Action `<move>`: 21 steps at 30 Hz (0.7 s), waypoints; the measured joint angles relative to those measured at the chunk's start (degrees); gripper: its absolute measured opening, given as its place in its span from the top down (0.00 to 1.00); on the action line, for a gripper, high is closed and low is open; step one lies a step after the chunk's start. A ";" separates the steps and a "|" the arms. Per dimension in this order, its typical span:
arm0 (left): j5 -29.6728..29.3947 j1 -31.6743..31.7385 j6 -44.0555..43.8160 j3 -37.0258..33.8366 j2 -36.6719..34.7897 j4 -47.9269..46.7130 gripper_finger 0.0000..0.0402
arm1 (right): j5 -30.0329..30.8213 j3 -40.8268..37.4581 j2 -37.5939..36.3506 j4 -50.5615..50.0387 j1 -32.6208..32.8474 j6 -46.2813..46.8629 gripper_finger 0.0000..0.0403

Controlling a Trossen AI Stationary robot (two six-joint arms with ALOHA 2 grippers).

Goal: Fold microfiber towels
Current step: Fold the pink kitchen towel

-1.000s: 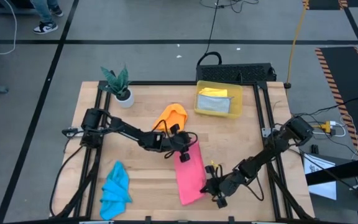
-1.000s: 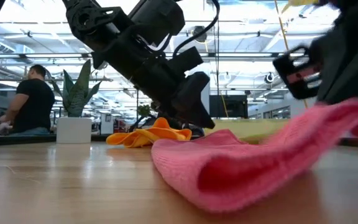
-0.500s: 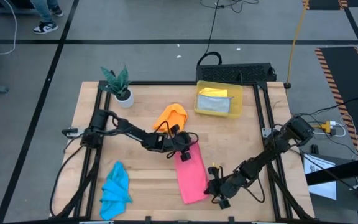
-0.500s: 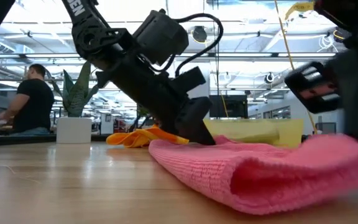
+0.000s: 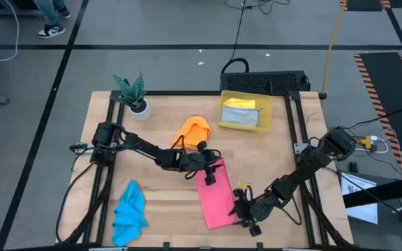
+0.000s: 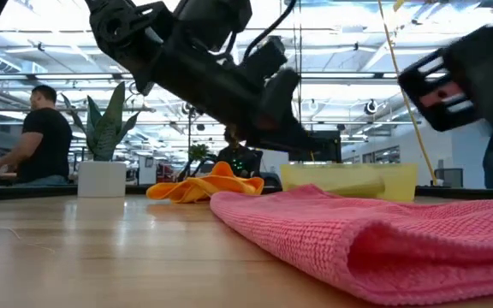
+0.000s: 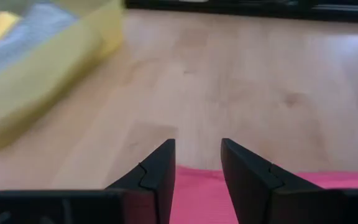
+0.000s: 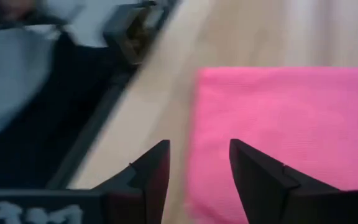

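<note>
A pink towel (image 5: pixel 215 195) (image 6: pixel 358 239) lies on the table as a long folded strip, with its rounded fold along its left long side. My left gripper (image 5: pixel 211 173) (image 7: pixel 197 146) hangs open just above the strip's far end and is clear of it. My right gripper (image 5: pixel 243 211) (image 8: pixel 197 149) stands open over the strip's near right corner, pink cloth (image 8: pixel 291 124) beneath it. An orange towel (image 5: pixel 192 129) lies crumpled behind the pink one. At the near left lies a blue towel (image 5: pixel 130 209). A yellow and a grey towel lie in the yellow bin (image 5: pixel 244 129).
A potted plant (image 5: pixel 135 94) stands at the far left corner. The yellow bin (image 6: pixel 349 180) is at the far right. Bare wood shows between the pink towel and the bin, and at the table's left middle. A person (image 6: pixel 45 137) sits in the room beyond the table.
My right gripper had the pink towel's near end lifted. It lowered that end, let go and drew up slightly, so the strip now lies flat. My left gripper, which was down at the towel's far end, has tipped up clear of the cloth.
</note>
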 joint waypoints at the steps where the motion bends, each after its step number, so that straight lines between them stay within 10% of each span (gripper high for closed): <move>1: 1.12 0.01 0.10 0.01 0.51 1.07 0.67 | 2.06 0.00 0.64 -0.14 -0.42 0.29 0.61; 21: -1.70 4.20 -2.61 0.04 6.97 -2.69 0.67 | 4.84 -5.52 2.09 6.85 -2.98 -2.52 0.89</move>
